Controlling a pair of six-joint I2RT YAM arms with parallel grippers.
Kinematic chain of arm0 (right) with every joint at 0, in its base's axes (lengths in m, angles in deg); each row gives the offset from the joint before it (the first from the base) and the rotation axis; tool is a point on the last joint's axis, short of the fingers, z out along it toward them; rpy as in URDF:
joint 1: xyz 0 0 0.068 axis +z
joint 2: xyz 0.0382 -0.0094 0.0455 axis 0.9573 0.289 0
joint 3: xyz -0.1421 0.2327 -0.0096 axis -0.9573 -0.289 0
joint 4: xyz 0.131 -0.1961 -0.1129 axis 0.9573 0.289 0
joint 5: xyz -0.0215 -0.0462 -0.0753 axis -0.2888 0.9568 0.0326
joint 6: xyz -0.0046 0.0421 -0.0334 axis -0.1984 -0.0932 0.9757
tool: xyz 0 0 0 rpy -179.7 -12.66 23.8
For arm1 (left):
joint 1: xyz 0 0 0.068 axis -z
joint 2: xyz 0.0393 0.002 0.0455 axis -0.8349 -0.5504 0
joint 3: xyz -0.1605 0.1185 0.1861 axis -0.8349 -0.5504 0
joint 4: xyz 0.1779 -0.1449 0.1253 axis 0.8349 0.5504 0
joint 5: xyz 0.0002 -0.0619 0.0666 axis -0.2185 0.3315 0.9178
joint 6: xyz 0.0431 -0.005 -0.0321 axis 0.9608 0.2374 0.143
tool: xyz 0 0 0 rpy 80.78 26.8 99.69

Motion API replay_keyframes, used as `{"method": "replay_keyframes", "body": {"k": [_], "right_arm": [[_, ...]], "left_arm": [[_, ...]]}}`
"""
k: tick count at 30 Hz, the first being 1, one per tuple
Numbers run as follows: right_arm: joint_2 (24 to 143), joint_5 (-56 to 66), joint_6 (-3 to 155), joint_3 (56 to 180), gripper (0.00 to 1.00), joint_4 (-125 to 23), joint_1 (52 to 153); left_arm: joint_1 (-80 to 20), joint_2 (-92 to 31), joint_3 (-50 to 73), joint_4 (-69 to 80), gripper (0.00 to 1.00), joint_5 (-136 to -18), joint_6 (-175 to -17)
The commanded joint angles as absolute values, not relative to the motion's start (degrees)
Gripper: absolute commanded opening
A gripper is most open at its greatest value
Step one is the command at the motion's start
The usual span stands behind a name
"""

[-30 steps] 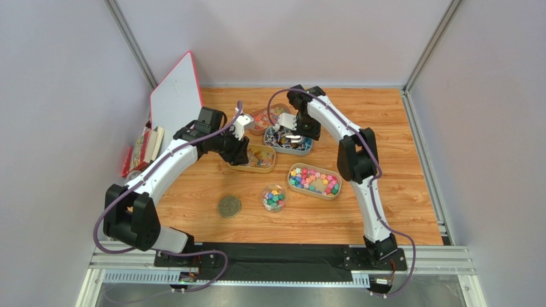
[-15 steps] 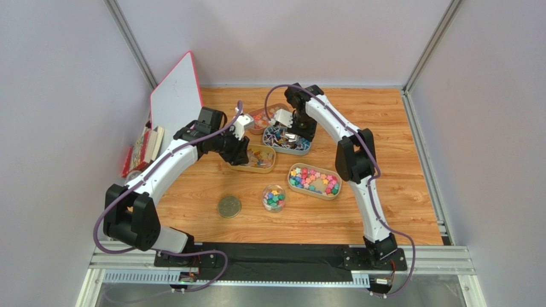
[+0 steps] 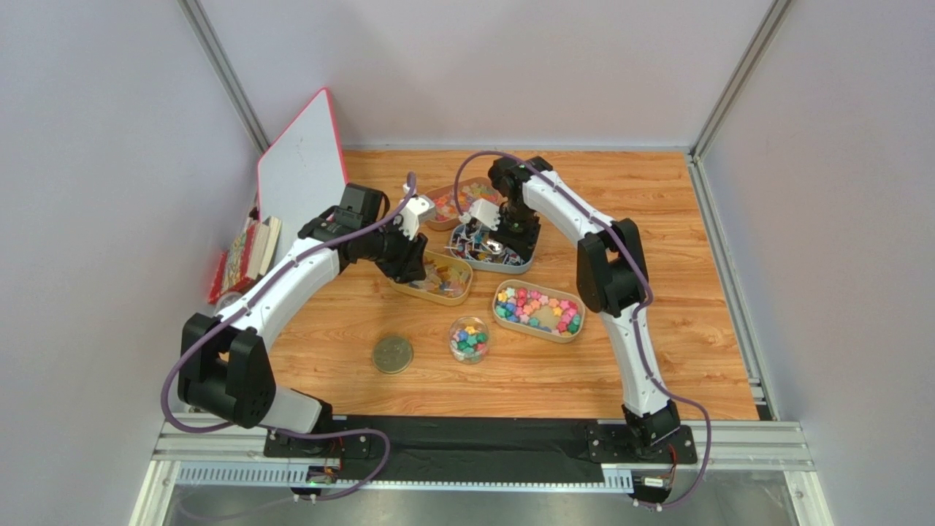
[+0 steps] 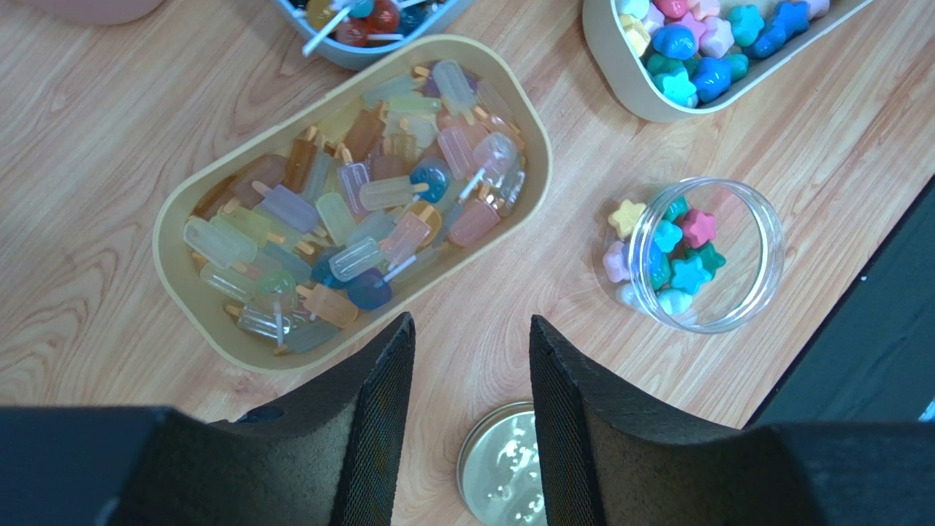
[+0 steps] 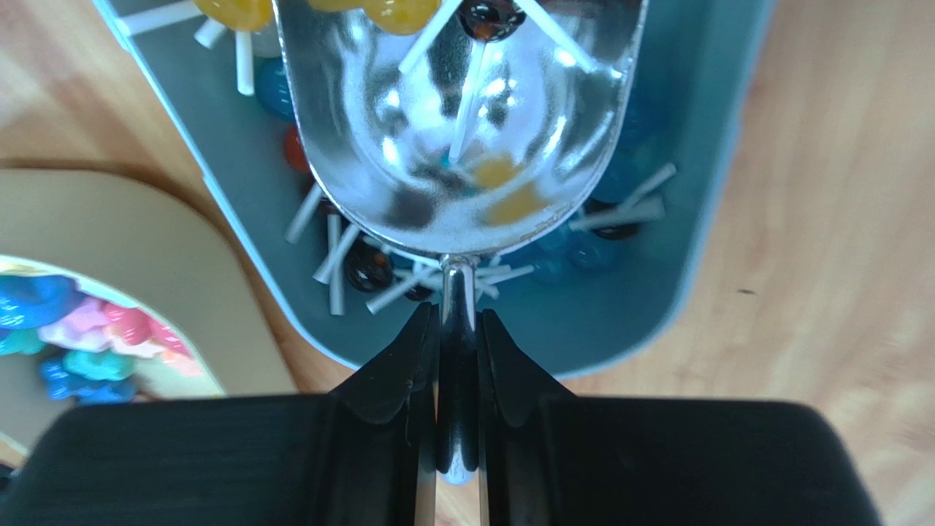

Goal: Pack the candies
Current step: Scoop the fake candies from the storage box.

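Right wrist cam: right gripper (image 5: 458,334) pinched on metal scoop (image 5: 439,143) handle | scoop over grey tray (image 5: 672,263), maybe carrying lollipops (image 5: 404,13) | left gripper (image 4: 472,334) apart, empty

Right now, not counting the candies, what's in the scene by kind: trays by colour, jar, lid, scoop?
Tan trays: 2
Grey tray: 1
Pinkish tray: 1
Jar: 1
Lid: 1
Scoop: 1
Total: 7
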State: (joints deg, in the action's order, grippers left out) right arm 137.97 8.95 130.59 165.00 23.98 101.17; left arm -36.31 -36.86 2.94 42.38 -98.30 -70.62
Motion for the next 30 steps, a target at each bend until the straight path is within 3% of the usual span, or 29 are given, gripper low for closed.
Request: {"method": "replay_keyframes", "body": {"k": [1, 18, 30], "right_arm": [[134.3, 4.4, 128.3, 160.0, 0.00, 28.2, 100.0], [123.6, 0.4, 126.4, 151.3, 0.00, 13.7, 97.3], [111.0, -7.9, 129.2, 128.4, 0.00, -10.1, 95.4]], "left_arm": [[-36.0, -37.7, 4.5, 42.3, 0.50, -97.8, -69.9], [-37.4, -42.7, 9.8, 46.2, 0.50, -96.7, -65.2], [-41.0, -46.5, 14.2, 49.6, 0.50, -97.9, -64.7]]}}
